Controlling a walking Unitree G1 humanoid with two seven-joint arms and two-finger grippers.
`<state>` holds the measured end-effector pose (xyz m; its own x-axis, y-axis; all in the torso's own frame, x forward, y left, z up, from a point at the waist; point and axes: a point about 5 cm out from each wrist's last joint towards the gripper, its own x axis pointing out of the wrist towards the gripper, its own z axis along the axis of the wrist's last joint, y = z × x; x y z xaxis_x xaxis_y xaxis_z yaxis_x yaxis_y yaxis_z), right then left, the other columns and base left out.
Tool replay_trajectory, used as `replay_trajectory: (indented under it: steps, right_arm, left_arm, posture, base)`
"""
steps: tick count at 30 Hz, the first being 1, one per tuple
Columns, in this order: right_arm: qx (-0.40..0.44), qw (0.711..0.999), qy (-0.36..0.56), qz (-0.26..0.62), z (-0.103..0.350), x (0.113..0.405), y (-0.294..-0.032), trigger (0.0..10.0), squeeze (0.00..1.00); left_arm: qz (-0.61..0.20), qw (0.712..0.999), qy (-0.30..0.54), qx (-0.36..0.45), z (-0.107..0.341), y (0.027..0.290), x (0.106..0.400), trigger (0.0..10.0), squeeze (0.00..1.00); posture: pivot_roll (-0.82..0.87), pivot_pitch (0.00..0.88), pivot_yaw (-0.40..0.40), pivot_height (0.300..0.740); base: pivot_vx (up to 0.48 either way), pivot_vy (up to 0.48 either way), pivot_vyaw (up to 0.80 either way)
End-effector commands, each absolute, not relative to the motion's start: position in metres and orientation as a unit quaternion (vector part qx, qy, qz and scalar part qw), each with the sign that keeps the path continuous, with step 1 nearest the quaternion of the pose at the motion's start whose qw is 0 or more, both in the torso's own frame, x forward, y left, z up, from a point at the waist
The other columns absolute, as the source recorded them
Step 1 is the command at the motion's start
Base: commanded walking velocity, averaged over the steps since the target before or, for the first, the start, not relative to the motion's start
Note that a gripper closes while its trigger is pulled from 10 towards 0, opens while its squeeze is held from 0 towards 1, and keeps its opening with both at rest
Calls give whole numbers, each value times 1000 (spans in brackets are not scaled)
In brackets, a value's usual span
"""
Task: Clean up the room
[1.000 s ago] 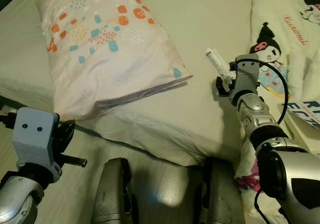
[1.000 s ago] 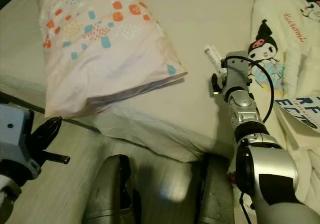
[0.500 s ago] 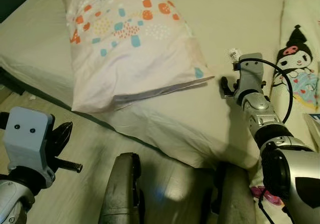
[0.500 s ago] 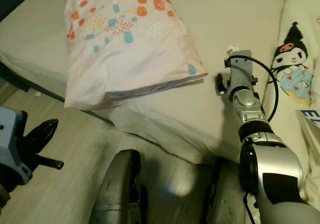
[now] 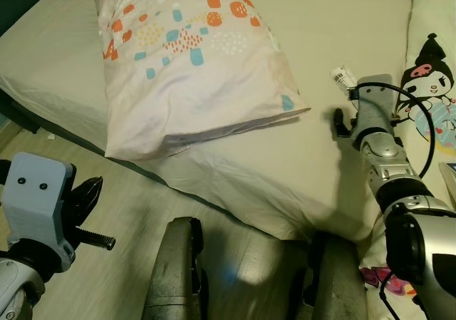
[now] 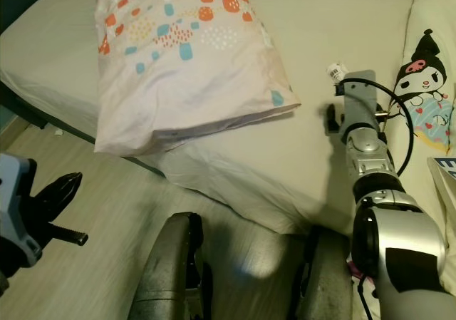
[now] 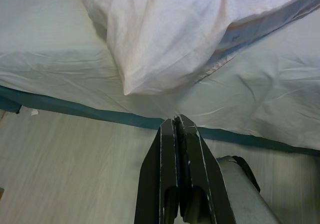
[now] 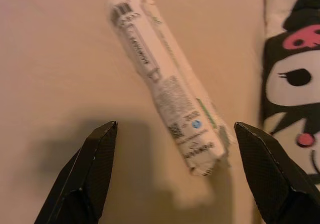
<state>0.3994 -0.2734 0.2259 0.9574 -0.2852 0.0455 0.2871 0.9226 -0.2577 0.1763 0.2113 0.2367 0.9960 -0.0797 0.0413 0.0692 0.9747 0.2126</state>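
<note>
Right claw spread wide over a small white printed-label tube lying loose on the beige bed sheet

The tube rests near the cartoon-print cream blanket and well apart from the pale pillow with orange and teal shapes; it looks round and light, so an off-centre close could roll it away or pinch sheet instead; the left claw, fingers pressed together, hangs idle above the pale wooden floor beside the bed.
</note>
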Motion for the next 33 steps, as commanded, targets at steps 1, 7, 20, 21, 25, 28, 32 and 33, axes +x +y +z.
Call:
replay_trajectory:
  steps: [1,7,20,21,25,28,32,33]
  right_arm:
    - [-125,981,10,-150,220,397,-277,10000,0]
    - [-129,979,11,-158,222,396,-282,10000,0]
    - [-121,977,30,-172,214,390,-294,10000,0]
    - [-120,977,36,-175,212,389,-296,10000,0]
    - [-113,976,52,-178,205,386,-301,10000,0]
    - [-106,976,53,-180,204,384,-303,5020,0]
    - [-104,977,52,-180,204,384,-304,2784,0]
    - [-104,977,51,-179,204,384,-304,1961,0]
  left_arm:
    - [-33,993,-12,114,236,215,173,10000,0]
    - [-32,993,-9,114,237,216,172,10000,0]
    - [-33,993,-2,115,236,216,170,10000,0]
    - [-34,993,-1,116,236,217,170,10000,0]
    - [-34,992,2,119,237,218,169,10000,0]
    - [-34,992,3,120,237,219,169,10000,0]
    - [-33,992,4,121,238,220,170,10000,0]
    - [-33,992,4,121,238,220,170,10000,0]
  posture:
    - [440,452,128,546]
    - [438,452,127,546]
    - [444,451,137,546]
    - [447,451,142,546]
    - [450,450,148,546]
    - [450,451,151,546]
    - [450,450,153,546]
    - [450,450,153,546]
  base:
    - [0,0,0]
    - [0,0,0]
    - [0,0,0]
    - [0,0,0]
    - [0,0,0]
    - [0,0,0]
    - [0,0,0]
    - [0,0,0]
